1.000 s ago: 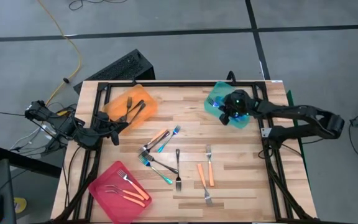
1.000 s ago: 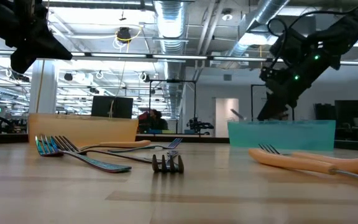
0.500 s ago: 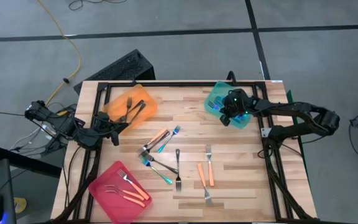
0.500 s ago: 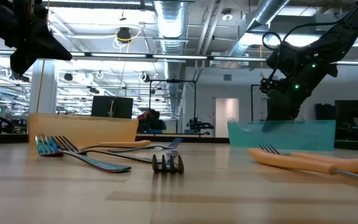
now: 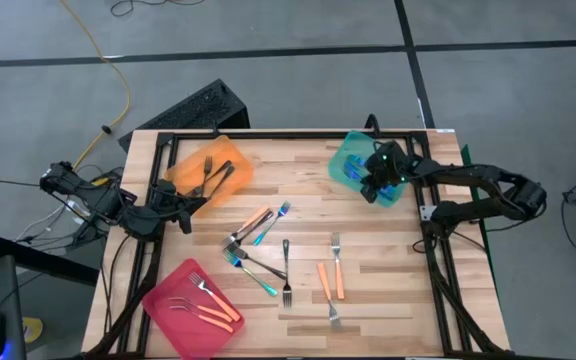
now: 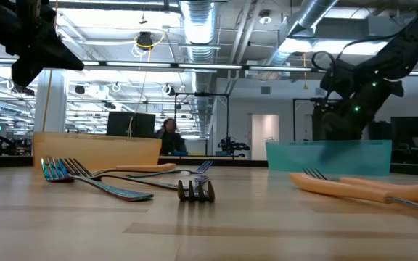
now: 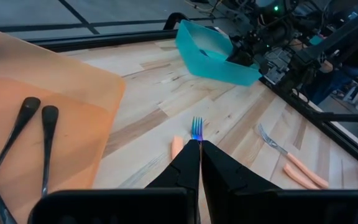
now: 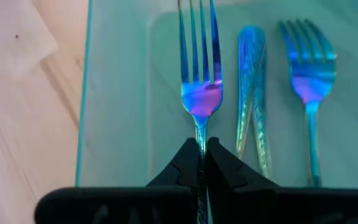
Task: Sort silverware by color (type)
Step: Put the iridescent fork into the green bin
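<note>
- The right gripper (image 8: 201,144) hangs low over the teal tray (image 5: 351,160) at the bench's far right corner, its fingers pinched tight on the neck of a blue fork (image 8: 199,68), apparently about to lay it down.
- Three more blue pieces (image 8: 252,87) lie flat in the same tray just beside the held fork, which suggests teal is the bin for blue.
- The left gripper (image 7: 199,148) waits at the bench's left edge beside the orange tray (image 5: 230,182), fingers closed with nothing between them; the dark-handled forks (image 5: 211,172) rest in that tray.
- Three orange-handled forks (image 5: 200,300) sit in the pink tray (image 5: 164,312) at the near left corner.
- The unsorted silverware (image 5: 260,248), blue, dark and orange, lies scattered mid-bench, so much sorting remains.
- A person (image 6: 170,135) is faintly visible in the room behind.
</note>
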You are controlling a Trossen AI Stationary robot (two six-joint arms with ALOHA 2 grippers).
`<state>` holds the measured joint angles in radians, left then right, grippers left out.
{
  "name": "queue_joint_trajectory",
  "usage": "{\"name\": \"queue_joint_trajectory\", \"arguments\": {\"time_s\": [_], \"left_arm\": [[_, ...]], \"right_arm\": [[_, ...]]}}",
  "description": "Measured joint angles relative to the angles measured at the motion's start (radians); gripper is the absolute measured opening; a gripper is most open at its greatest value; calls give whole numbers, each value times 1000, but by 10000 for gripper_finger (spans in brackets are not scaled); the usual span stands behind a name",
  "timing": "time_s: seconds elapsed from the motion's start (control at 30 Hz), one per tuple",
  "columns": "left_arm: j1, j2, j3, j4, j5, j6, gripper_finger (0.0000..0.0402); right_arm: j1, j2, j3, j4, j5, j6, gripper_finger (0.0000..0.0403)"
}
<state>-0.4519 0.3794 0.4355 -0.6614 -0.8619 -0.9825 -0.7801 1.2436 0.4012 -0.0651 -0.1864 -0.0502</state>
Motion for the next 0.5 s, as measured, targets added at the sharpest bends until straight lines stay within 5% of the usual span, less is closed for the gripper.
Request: {"name": "queue_joint_trajectory", "arguments": {"time_s": [0.5], "left_arm": [[0,0,0,0,-2,-6,0]], "right_arm": [[-1,81,1,9,4,17,53]]}}
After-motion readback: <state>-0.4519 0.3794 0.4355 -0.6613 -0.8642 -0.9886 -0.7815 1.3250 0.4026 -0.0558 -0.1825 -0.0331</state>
